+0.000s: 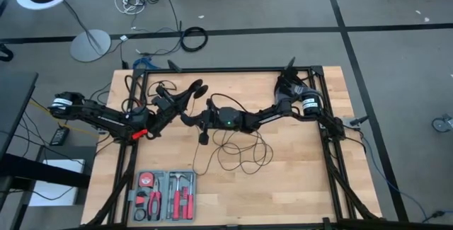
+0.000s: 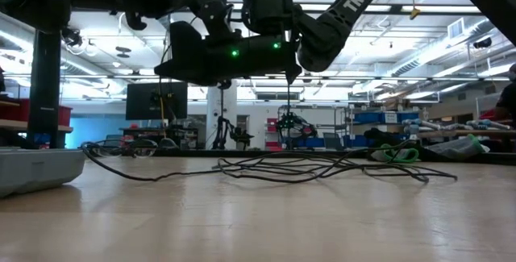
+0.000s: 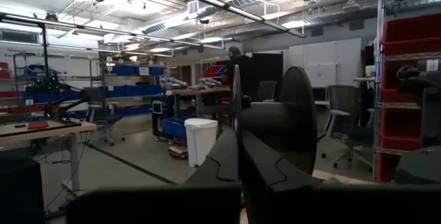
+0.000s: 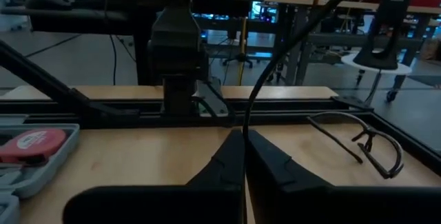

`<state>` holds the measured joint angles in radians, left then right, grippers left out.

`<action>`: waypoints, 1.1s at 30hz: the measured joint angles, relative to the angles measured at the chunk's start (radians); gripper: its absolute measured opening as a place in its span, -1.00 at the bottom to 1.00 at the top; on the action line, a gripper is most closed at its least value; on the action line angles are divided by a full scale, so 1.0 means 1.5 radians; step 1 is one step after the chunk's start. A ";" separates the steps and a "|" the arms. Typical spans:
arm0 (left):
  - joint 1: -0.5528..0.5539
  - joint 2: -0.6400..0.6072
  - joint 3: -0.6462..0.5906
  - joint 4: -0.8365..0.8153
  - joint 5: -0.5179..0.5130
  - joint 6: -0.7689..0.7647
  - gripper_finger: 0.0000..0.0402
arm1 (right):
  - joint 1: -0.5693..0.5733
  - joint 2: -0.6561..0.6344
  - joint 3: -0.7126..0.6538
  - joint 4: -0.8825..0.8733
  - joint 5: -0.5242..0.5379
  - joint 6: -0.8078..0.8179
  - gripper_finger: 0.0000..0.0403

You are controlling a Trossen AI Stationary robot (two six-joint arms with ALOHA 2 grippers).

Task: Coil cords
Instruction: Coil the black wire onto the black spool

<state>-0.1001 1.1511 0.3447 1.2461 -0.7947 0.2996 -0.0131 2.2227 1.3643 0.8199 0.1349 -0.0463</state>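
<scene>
Overhead and level views share the table (image 1: 297, 180), seemingly.

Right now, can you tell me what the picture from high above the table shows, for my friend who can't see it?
Two dark robot arms meet over a wooden table; the right gripper is shut on the thin black cord, which lies in loose loops below. The left gripper is shut. A tool tray sits at the near left edge.

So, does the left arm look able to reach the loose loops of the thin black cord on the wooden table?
Probably yes: the loops lie bare near the left gripper, though the right gripper hangs between them.
</scene>
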 joint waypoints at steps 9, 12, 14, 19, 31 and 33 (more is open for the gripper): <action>0.000 0.000 -0.001 -0.032 -0.031 0.007 -1.00 | 0.032 -0.077 -0.015 -0.167 0.117 -0.047 -0.99; 0.000 0.000 -0.001 -0.052 -0.035 0.007 -1.00 | 0.044 -0.123 -0.015 -0.245 0.170 -0.080 -0.99; 0.000 0.000 -0.001 -0.063 -0.038 0.007 -1.00 | 0.048 -0.153 -0.015 -0.287 0.187 -0.094 -1.00; 0.000 0.000 0.000 -0.065 -0.038 0.007 -1.00 | 0.048 -0.205 -0.015 -0.358 0.128 -0.094 -1.00; 0.000 0.000 -0.001 -0.083 -0.040 0.007 -1.00 | 0.048 -0.296 -0.014 -0.425 -0.135 -0.052 -1.00; 0.000 0.000 -0.001 -0.085 -0.040 0.007 -1.00 | 0.047 -0.301 -0.014 -0.420 -0.140 -0.055 -1.00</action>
<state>-0.1005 1.1511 0.3439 1.1182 -0.8541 0.3096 0.0579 1.7712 1.3426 0.1900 -0.0757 -0.1296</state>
